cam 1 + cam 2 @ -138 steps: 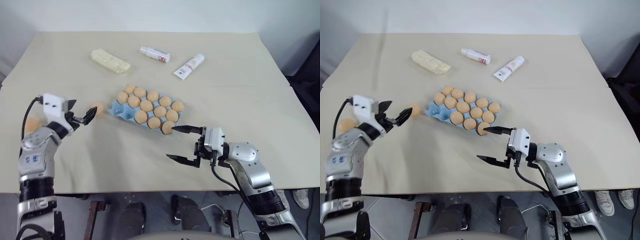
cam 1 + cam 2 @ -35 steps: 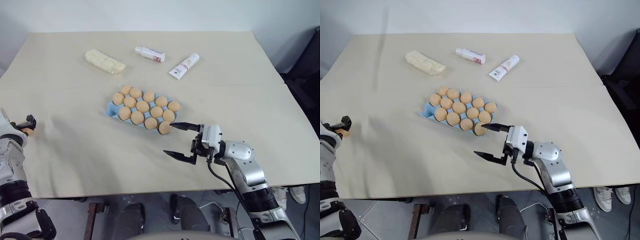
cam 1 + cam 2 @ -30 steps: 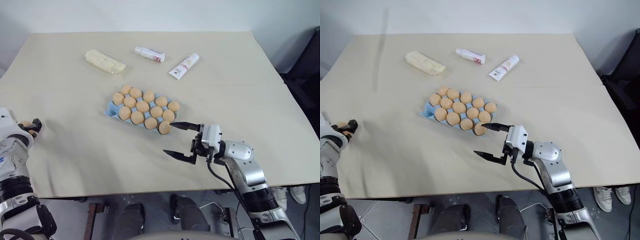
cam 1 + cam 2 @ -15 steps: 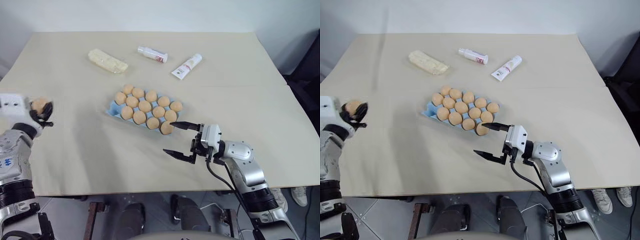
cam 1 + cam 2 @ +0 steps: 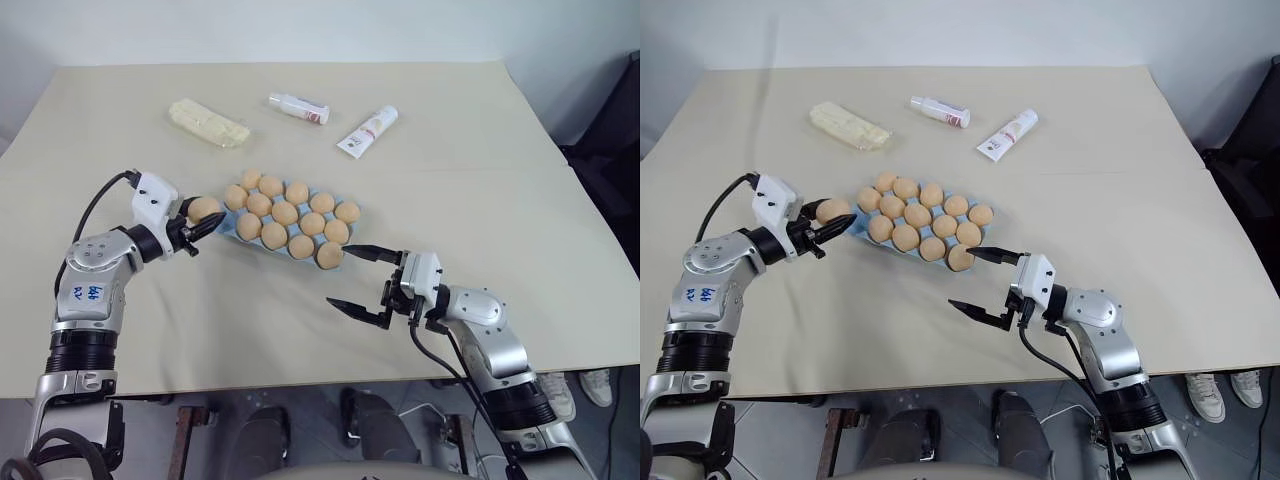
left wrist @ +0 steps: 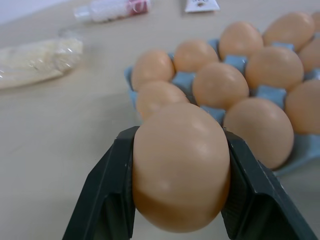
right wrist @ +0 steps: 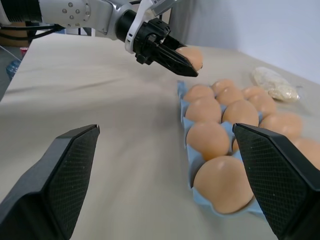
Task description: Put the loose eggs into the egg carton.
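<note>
Black fingers of my left gripper [image 5: 203, 226] clamped one loose egg [image 5: 203, 209] just beside the egg carton [image 5: 232, 226]; my right gripper [image 5: 354, 279] stood wide apart, empty, near its opposite corner.

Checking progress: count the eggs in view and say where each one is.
15. Fourteen sit in the carton's cups, leaving one cup free at its near-left corner. One egg is clamped in the left tool beside that corner. None seems hidden.
</note>
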`<control>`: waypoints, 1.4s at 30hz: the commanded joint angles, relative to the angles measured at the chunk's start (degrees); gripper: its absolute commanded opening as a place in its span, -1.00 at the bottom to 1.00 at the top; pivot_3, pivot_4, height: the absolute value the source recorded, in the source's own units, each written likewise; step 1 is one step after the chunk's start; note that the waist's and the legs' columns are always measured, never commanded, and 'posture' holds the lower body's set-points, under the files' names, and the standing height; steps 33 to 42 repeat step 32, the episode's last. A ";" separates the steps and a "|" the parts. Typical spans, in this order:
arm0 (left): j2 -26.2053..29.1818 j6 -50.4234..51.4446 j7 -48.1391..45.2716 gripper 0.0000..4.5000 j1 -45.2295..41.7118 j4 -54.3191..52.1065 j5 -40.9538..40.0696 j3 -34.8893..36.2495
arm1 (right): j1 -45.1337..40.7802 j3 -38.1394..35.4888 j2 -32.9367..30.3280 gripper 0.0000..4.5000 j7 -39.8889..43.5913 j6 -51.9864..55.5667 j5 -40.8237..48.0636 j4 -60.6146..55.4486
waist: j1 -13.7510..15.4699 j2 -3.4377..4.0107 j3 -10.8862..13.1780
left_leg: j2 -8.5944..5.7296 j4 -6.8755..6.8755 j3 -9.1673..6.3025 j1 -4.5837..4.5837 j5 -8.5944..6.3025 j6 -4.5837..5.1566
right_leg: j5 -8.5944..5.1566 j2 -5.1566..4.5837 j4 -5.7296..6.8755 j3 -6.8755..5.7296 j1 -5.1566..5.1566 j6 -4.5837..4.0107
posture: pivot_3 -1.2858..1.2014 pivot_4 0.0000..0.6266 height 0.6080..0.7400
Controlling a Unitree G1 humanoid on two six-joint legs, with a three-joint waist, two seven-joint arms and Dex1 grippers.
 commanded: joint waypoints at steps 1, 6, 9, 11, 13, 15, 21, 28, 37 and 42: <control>-0.72 -1.79 -0.90 0.09 -1.11 0.20 -0.06 0.23 | 0.24 -0.05 0.16 1.00 -0.65 -0.81 0.27 -2.92 | 0.07 0.00 0.00 | 0.00 0.01 -0.01 0.00 0.00 0.00 | 0.00 -0.01 0.01 0.00 0.00 0.00 | 0.03 -0.52 1.00; -3.12 -2.62 -1.26 0.74 -1.99 1.21 -0.23 -0.25 | 0.20 0.08 0.34 1.00 -1.21 -0.82 0.07 -3.07 | 0.12 0.00 0.00 | 0.00 0.05 -0.02 0.01 0.01 0.00 | 0.00 0.00 0.07 -0.01 0.01 0.00 | 0.03 -0.52 1.00; -3.04 -2.77 -1.20 0.99 -1.89 1.23 0.60 -0.35 | 0.42 0.19 0.20 1.00 -1.20 -0.73 0.21 -3.42 | 0.11 0.00 0.00 | -0.01 0.06 -0.02 0.01 0.01 0.01 | 0.00 0.00 0.07 -0.01 0.01 0.00 | 0.03 -0.52 1.00; -2.40 -3.31 -0.34 0.99 -1.29 0.87 0.85 0.64 | 0.56 0.17 0.12 1.00 -1.22 -0.67 0.31 -3.61 | 0.09 0.00 0.00 | -0.01 0.05 -0.02 0.01 0.01 0.01 | 0.00 0.00 0.07 -0.01 0.01 0.00 | 0.03 -0.52 1.00; -1.15 -3.70 -0.21 0.99 0.12 -0.32 -0.11 2.79 | 0.81 0.13 0.09 1.00 -1.23 -0.62 0.39 -3.81 | 0.01 0.00 0.00 | -0.01 0.05 -0.02 0.01 0.01 0.01 | 0.00 0.01 0.07 -0.01 0.00 0.00 | 0.03 -0.52 1.00; 0.04 -3.66 -0.63 0.99 1.74 -1.56 -1.10 4.53 | 1.15 0.20 0.09 1.00 -1.21 -0.64 0.41 -3.98 | -0.18 0.00 0.00 | 0.00 0.03 -0.01 0.01 0.01 0.00 | 0.00 0.01 0.08 0.01 -0.01 0.00 | 0.03 -0.52 1.00; 5.72 -6.87 -7.78 0.99 12.41 -7.48 -4.40 10.62 | 1.24 -0.72 -0.80 1.00 -0.80 -0.39 0.74 -3.56 | -0.10 0.02 0.01 | 0.04 -0.04 0.00 0.03 0.00 -0.01 | -0.01 -0.01 0.02 0.04 -0.02 -0.01 | 0.03 -0.52 1.00; 8.77 -10.65 -11.82 0.99 23.21 -10.48 -4.72 14.39 | 0.05 -3.17 -4.22 1.00 0.45 1.36 1.55 -0.51 | 0.19 0.06 0.03 | 0.03 -0.06 -0.10 0.04 0.00 0.00 | -0.06 -0.10 -0.03 -0.01 0.01 -0.11 | 0.03 -0.52 1.00; 7.64 -9.83 -11.04 0.99 25.45 -13.51 -5.18 14.33 | -1.89 -4.42 -4.39 1.00 0.46 0.73 1.13 3.31 | 0.09 0.07 0.04 | 0.03 -0.06 -0.10 0.03 0.00 0.00 | -0.07 -0.12 -0.02 0.01 0.01 -0.12 | 0.03 -0.52 1.00; 7.64 -9.83 -11.04 0.99 25.45 -13.51 -5.18 14.33 | -1.89 -4.42 -4.39 1.00 0.46 0.73 1.13 3.31 | 0.09 0.07 0.04 | 0.03 -0.06 -0.10 0.03 0.00 0.00 | -0.07 -0.12 -0.02 0.01 0.01 -0.12 | 0.03 -0.52 1.00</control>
